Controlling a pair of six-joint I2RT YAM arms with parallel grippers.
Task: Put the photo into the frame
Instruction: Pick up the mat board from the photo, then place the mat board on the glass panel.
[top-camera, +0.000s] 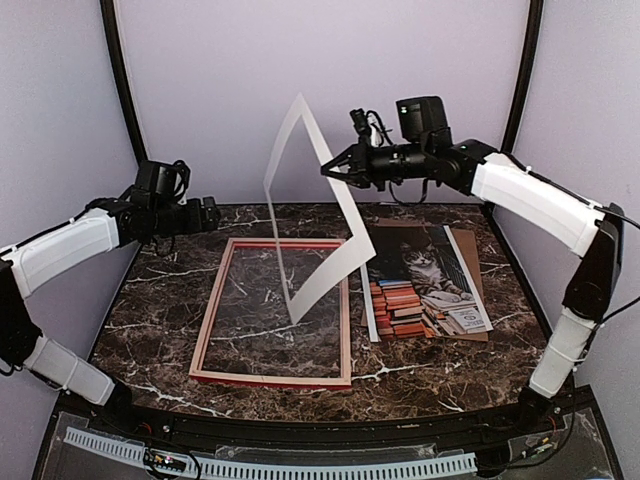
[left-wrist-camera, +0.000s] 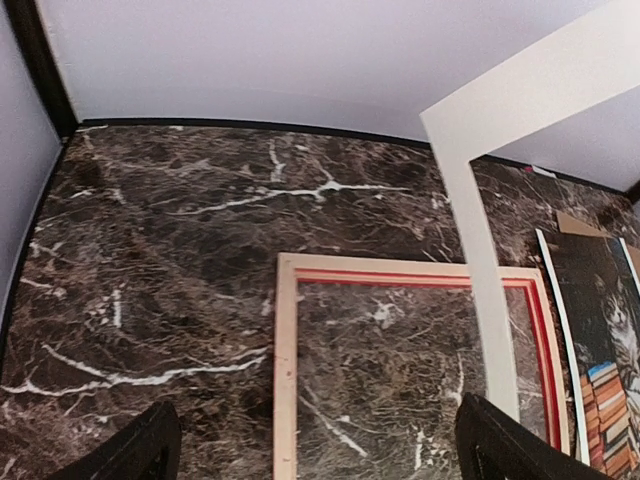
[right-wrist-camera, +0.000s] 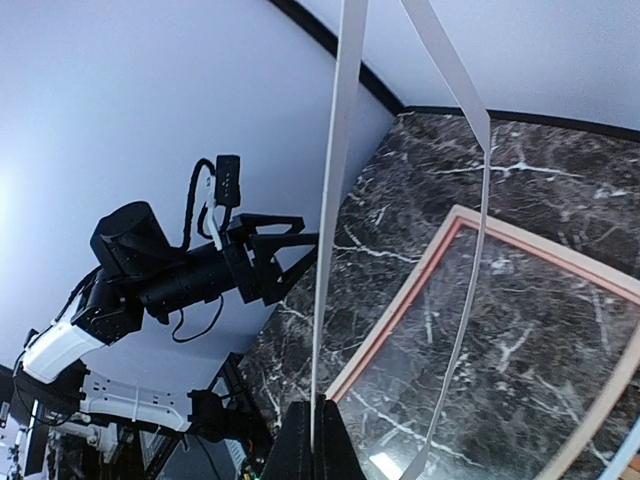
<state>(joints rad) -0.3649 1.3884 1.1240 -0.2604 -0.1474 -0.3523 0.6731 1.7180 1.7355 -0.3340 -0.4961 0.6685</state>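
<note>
Right gripper (top-camera: 330, 168), upper centre: clenched on white cardboard mat (top-camera: 335, 282), tilted over red rectangular wooden frame (top-camera: 270, 378). Left gripper (top-camera: 215, 215), centre-left: spread wide, empty.

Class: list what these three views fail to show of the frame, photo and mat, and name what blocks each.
Top view: part of the frame's right rail, behind the white mat.
Left wrist view: most of the photo, cut by the right edge.
Right wrist view: the mat's upper part, cut by the top edge.

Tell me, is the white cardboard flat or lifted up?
Lifted up: the right gripper pinches the white cardboard, its bottom corner down by the frame.
</note>
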